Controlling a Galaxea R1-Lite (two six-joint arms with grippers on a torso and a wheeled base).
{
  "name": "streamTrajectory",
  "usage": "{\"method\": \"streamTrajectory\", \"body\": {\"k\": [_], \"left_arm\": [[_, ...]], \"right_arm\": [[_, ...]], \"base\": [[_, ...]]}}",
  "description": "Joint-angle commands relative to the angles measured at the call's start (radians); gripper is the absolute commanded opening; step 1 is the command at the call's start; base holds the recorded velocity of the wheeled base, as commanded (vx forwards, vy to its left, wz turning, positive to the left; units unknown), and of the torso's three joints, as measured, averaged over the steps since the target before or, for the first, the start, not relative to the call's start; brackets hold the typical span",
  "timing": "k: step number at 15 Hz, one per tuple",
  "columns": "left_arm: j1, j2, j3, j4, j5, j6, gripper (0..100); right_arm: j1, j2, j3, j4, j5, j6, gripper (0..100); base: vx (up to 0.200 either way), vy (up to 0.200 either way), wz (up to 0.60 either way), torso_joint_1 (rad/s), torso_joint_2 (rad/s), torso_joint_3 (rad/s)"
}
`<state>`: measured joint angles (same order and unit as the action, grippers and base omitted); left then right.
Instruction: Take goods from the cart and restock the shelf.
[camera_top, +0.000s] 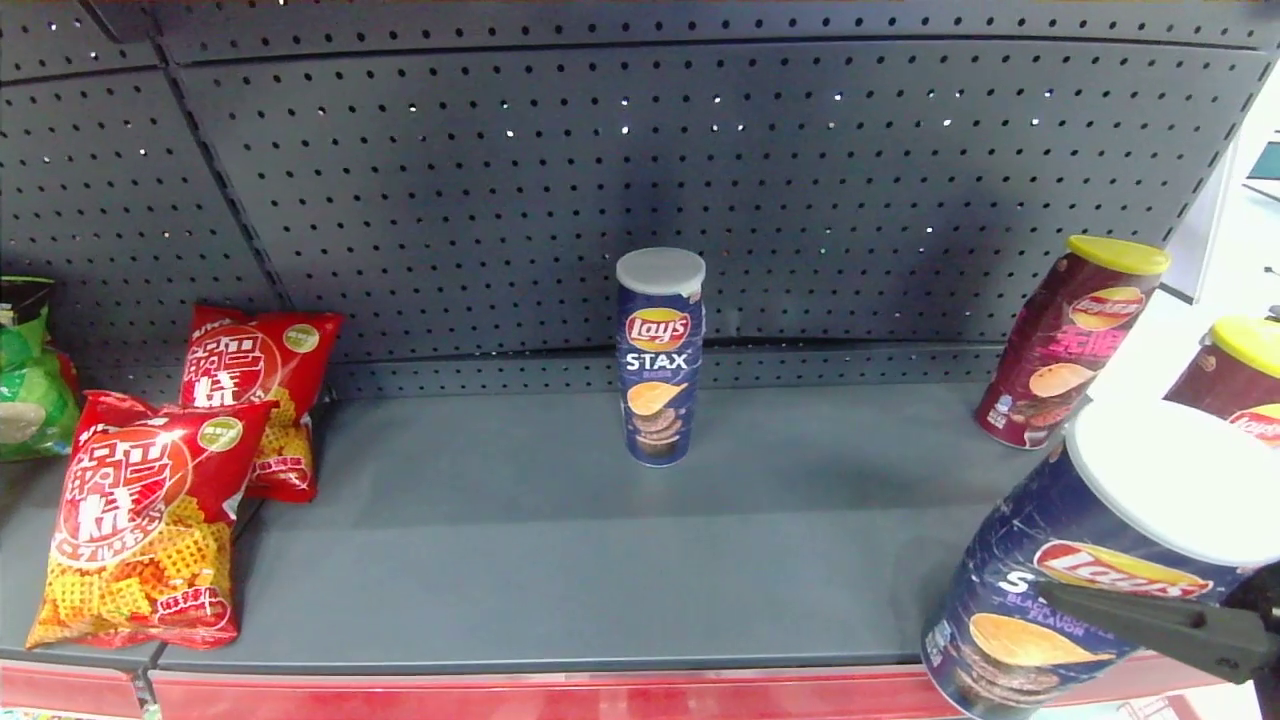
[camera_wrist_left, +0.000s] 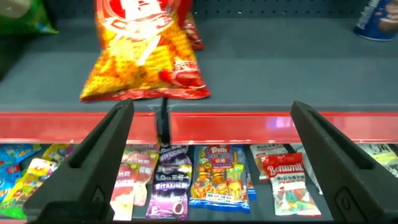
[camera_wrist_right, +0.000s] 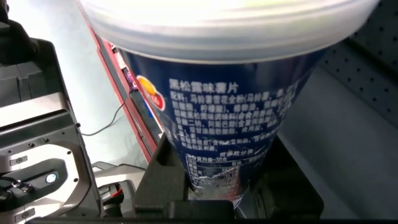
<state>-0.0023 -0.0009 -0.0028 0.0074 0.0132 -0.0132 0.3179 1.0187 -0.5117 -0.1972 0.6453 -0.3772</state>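
Holding a dark blue chip can (camera_top: 1060, 560) clamped in my right gripper (camera_wrist_right: 214, 193), tilted and well to the right of and in front of the upright blue can (camera_top: 658, 360) standing mid-shelf, I judge I am in the placing step of restocking. The next move calls for carrying my can over the shelf (camera_top: 560, 540), levelling it upright, and setting it down just right of that standing can, short of the maroon yellow-lidded can (camera_top: 1065, 345) farther right. My left gripper (camera_wrist_left: 211, 162) hangs wide and empty, left of and below the standing can.
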Motion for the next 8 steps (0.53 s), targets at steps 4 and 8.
{"method": "streamTrajectory", "body": {"k": [4, 8], "left_arm": [[-0.001, 0.001, 0.000, 0.000, -0.001, -0.001, 100], [-0.001, 0.001, 0.001, -0.001, -0.012, 0.038, 100]], "right_arm": [[0.001, -0.015, 0.004, -0.001, 0.000, 0.000, 0], [0.001, -0.022, 0.001, -0.001, 0.000, 0.000, 0]], "base": [[0.000, 0.000, 0.00, 0.000, 0.00, 0.000], [0.000, 0.000, 0.00, 0.000, 0.00, 0.000]]}}
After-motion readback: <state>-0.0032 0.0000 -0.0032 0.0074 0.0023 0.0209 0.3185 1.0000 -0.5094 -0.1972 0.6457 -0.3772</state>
